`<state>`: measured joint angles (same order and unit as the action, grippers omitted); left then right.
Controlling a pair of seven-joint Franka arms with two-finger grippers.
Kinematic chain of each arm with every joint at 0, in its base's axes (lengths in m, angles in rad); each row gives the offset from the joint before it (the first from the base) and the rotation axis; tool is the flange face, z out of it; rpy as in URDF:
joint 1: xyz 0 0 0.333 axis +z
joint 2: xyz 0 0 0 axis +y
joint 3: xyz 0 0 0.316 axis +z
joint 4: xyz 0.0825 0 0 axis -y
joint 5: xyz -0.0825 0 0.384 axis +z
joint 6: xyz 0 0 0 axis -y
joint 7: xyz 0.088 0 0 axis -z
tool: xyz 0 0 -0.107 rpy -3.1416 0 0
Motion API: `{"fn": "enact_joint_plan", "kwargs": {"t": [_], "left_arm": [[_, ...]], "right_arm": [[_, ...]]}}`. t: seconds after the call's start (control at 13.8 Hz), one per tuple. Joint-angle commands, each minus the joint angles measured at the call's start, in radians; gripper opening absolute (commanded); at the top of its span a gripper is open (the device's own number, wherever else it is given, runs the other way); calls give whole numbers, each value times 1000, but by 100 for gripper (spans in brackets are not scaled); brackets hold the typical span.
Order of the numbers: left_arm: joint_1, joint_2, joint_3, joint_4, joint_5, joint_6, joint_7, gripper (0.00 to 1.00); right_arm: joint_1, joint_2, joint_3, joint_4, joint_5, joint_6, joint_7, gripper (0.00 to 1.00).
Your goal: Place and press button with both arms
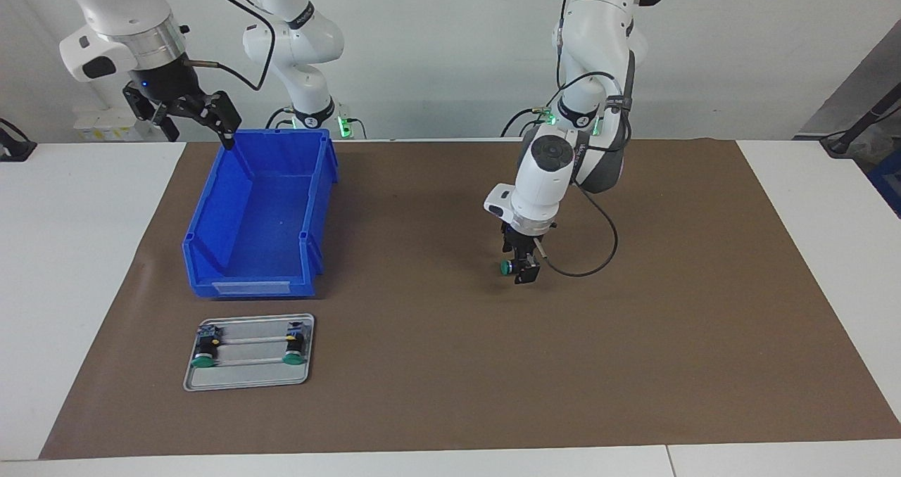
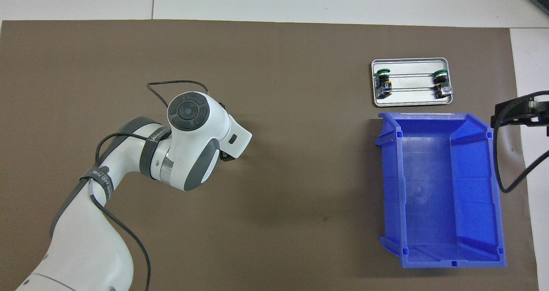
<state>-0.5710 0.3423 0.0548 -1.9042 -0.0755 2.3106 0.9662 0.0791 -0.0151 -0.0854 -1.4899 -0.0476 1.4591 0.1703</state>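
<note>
Green-capped, the button (image 1: 506, 267) is sitting low over the brown mat mid-counter, between the left claw (image 1: 521, 269) fingers, whose grip I cannot tell. Placing is unfinished, pressing remains (right claw (image 1: 188, 111) is waiting, spread, over the bin's corner).

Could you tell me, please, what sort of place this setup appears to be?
Most likely a robotics lab bench for manipulation trials. Two white Franka arms stand at a table covered by a brown mat, and the props are staged: an empty blue bin and a metal tray holding two green push buttons.
</note>
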Motion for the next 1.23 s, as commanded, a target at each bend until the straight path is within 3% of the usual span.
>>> {"fn": "enact_joint_plan", "kwargs": {"t": [0.0,0.44,0.8,1.16], "left_arm": [[-18,-12,17,1,-10,-43,28,96],[-26,-17,17,-36,-10,-7,46,96],[-36,-11,17,-108,-10,134,43,96],[-44,-6,19,-118,-10,141,45,96]], "right_arm": [[-16,-3,6,-9,2,15,-28,100],[-16,-5,7,-12,3,17,-20,100],[-21,-5,6,-12,5,21,-17,100],[-22,-5,6,-13,5,40,-18,100]]}}
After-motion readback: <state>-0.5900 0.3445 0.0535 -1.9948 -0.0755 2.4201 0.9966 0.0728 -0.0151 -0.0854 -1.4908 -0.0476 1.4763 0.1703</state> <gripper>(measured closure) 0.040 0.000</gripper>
